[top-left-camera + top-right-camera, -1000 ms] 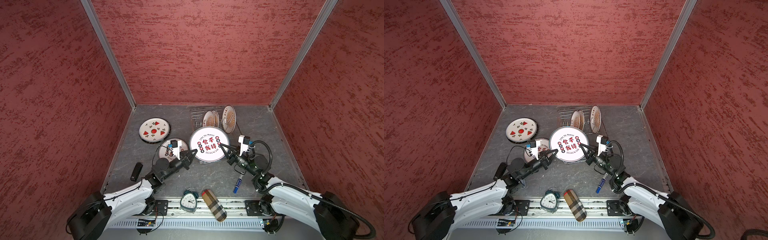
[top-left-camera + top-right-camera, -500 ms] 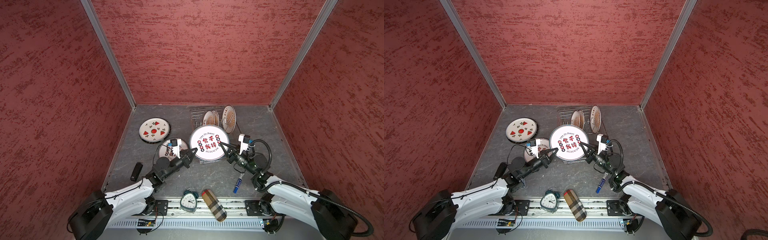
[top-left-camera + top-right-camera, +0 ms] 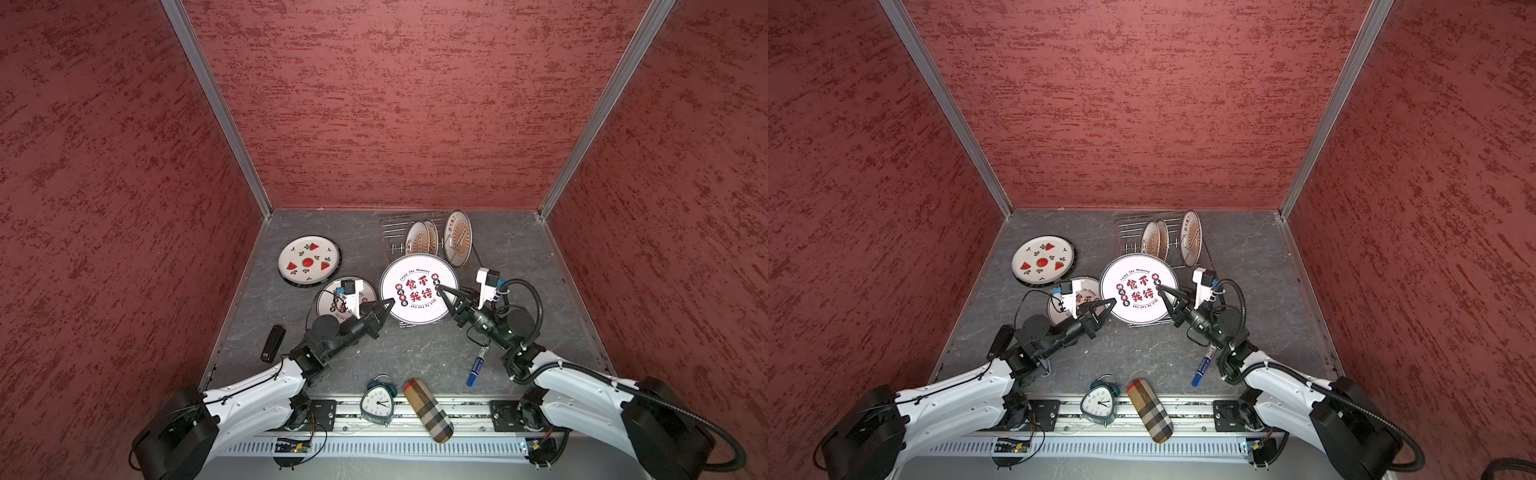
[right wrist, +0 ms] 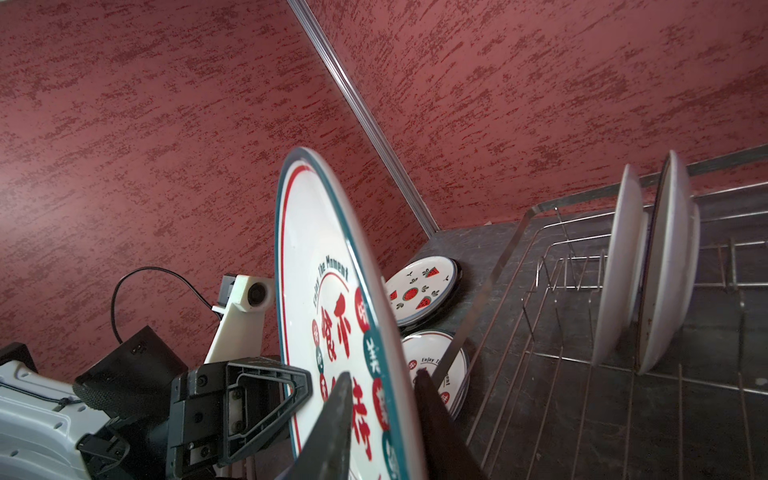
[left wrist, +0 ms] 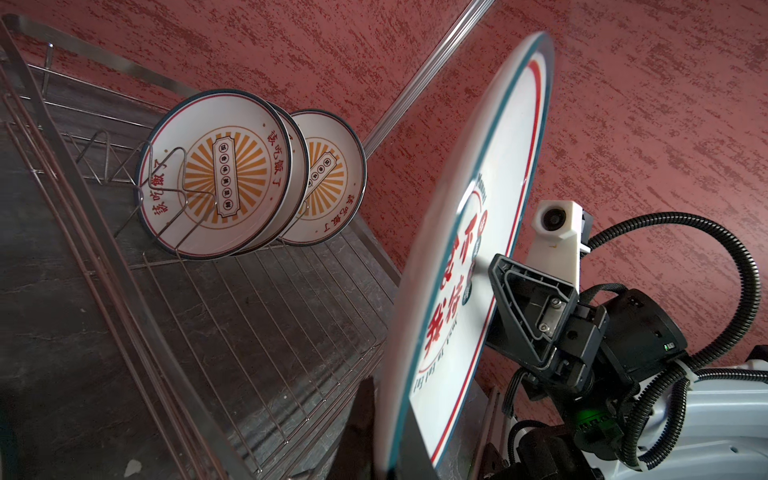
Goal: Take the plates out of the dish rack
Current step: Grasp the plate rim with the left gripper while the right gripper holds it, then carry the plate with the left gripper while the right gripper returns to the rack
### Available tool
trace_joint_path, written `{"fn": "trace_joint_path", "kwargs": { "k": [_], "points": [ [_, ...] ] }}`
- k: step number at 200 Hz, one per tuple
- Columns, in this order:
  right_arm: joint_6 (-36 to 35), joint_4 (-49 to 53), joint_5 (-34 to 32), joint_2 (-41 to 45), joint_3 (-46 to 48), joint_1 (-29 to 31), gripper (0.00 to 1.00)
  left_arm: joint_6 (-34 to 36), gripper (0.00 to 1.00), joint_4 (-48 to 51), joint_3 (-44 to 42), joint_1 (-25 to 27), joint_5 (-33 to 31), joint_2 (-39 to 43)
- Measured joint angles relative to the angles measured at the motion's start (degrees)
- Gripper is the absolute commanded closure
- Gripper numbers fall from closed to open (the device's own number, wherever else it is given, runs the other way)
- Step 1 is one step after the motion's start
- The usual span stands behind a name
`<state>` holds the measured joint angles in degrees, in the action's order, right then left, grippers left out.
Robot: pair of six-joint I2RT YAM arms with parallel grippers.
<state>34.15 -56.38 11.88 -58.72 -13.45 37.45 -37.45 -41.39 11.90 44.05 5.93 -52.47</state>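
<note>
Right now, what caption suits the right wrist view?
Left gripper clamps the red-lettered plate, right gripper straddles its rim, dish rack beside.

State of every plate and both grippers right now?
large red-character plate: off the rack, gripped at its rim.
sunburst plates: three, upright in dish rack.
watermelon plate: flat on table.
small red-character plate: flat on table.
left gripper: shut on large red-character plate.
right gripper: open, jaws astride its rim.
</note>
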Motion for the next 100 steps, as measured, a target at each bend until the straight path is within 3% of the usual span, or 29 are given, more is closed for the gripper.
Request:
{"fn": "trace_joint_path", "kwargs": {
  "k": [31, 58, 66, 100],
  "points": [
    [0.6, -0.2, -0.2, -0.2, 0.0, 0.0, 0.2, 0.0, 1.0, 1.5, -0.1, -0.2, -0.5, 1.1],
    [1.2, -0.6, -1.0, -0.2, 0.0, 0.0, 0.1, -0.1, 1.0, 2.4, -0.7, -0.9, -1.4, 3.0],
    [1.5, -0.8, -1.2, -0.2, 0.0, 0.0, 0.02, -0.2, 1.0, 3.1, -0.9, -1.2, -1.8, 3.7],
    [1.9, -0.6, -2.4, -0.2, -0.2, 0.0, 0.01, -1.0, 1.0, 6.1, -1.7, -3.0, -2.8, 7.3]
  ]
}}
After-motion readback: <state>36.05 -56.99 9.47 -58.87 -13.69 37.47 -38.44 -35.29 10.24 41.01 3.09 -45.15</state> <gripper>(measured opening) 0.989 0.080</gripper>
